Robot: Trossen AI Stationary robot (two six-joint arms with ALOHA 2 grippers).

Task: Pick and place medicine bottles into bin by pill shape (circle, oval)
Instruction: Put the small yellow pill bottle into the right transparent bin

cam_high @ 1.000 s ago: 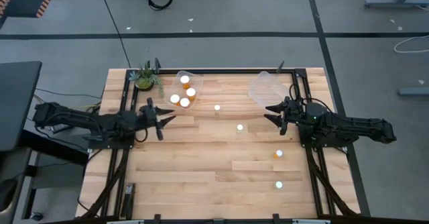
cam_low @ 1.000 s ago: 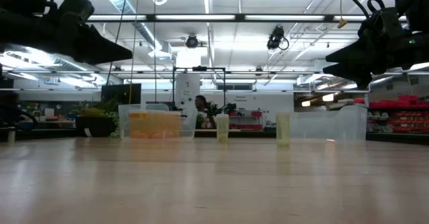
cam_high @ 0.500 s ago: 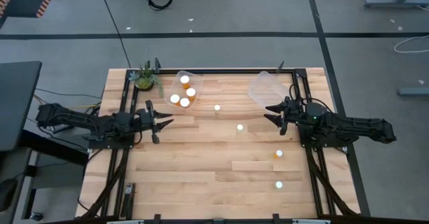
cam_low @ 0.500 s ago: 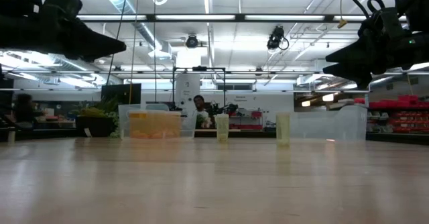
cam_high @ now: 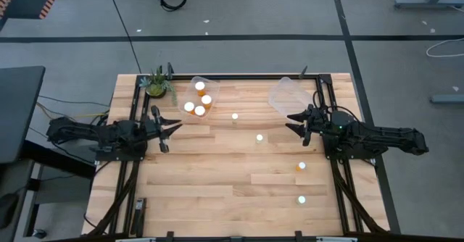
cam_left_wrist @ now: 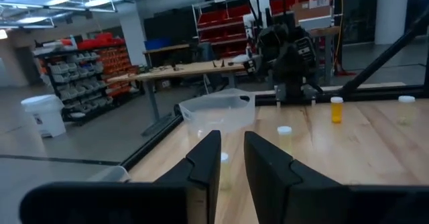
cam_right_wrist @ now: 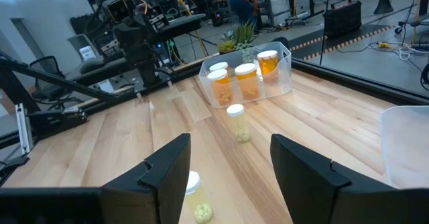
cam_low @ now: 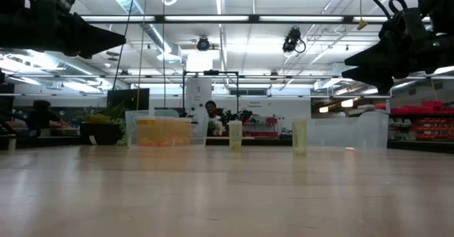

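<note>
**A:** Where are the arms?

**B:** Left gripper (cam_high: 163, 124) hangs above the table's left side, fingers slightly apart, holding nothing. Right gripper (cam_high: 298, 124) hovers at the right side, fingers half open, also bare.

**A:** And the medicine bottles?

**B:** Four stand in the clear bin (cam_high: 208, 83) at the far left, beside a small potted plant (cam_high: 156, 82). The second bin (cam_high: 285, 94), far right, holds none that I can see. Loose on the wooden table (cam_high: 217, 191): one bottle (cam_high: 235, 116) just right of the filled bin, another (cam_high: 259, 138) mid-table, an orange one (cam_high: 301, 167) nearer on the right, and a pale one (cam_high: 301, 199) nearest of all.
</note>
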